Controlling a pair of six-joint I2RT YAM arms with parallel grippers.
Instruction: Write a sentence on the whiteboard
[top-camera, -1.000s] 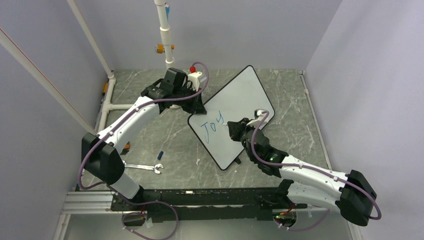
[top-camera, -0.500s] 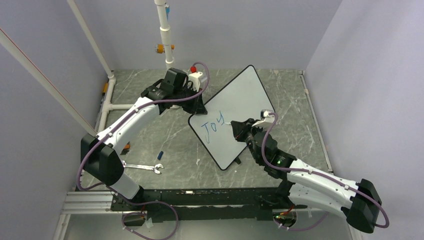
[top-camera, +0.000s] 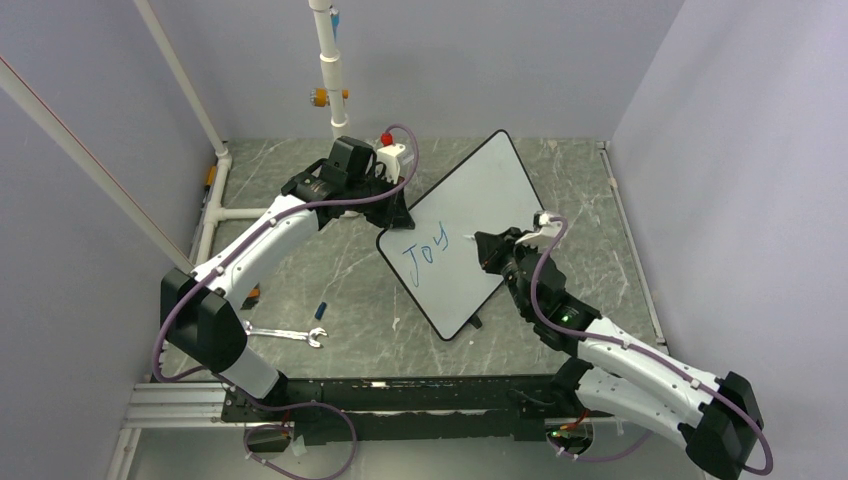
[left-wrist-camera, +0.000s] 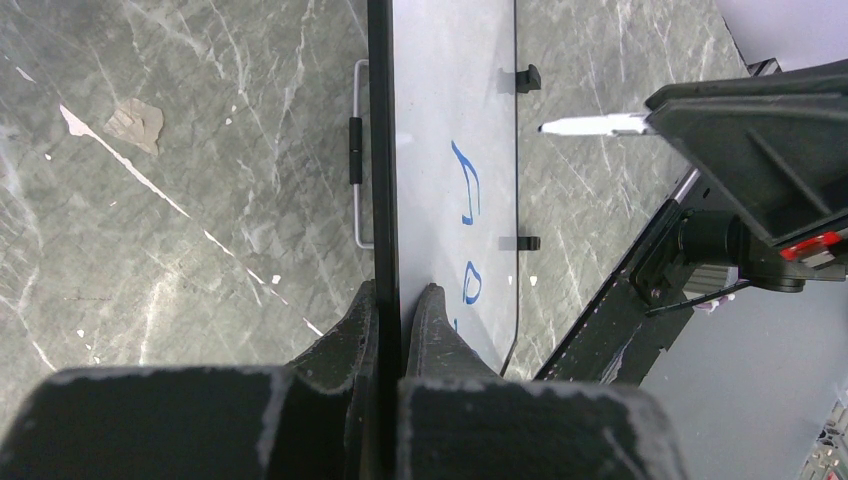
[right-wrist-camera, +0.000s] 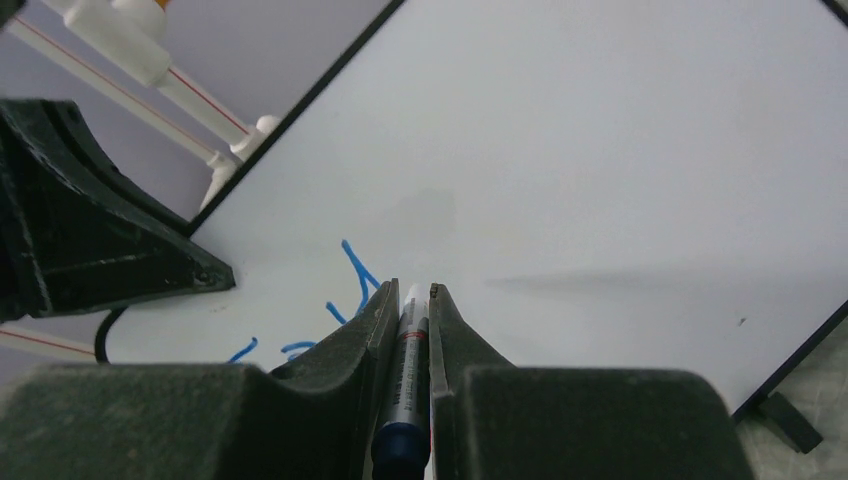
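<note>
Only a blue "Joy" of the sentence (top-camera: 424, 254) stands on the whiteboard (top-camera: 480, 190), which sits aslant in the middle, its left edge pinched in the closed left end effector (left-wrist-camera: 398, 305). The right end effector (right-wrist-camera: 412, 290) grips a marker (right-wrist-camera: 408, 345) just right of the "y", so the next move likely calls for a small gap, then touchdown for the next word. Lilac walls (top-camera: 500, 60) box the grey marbled tabletop (top-camera: 300, 270); a wrench (top-camera: 285, 333) lies near left.
</note>
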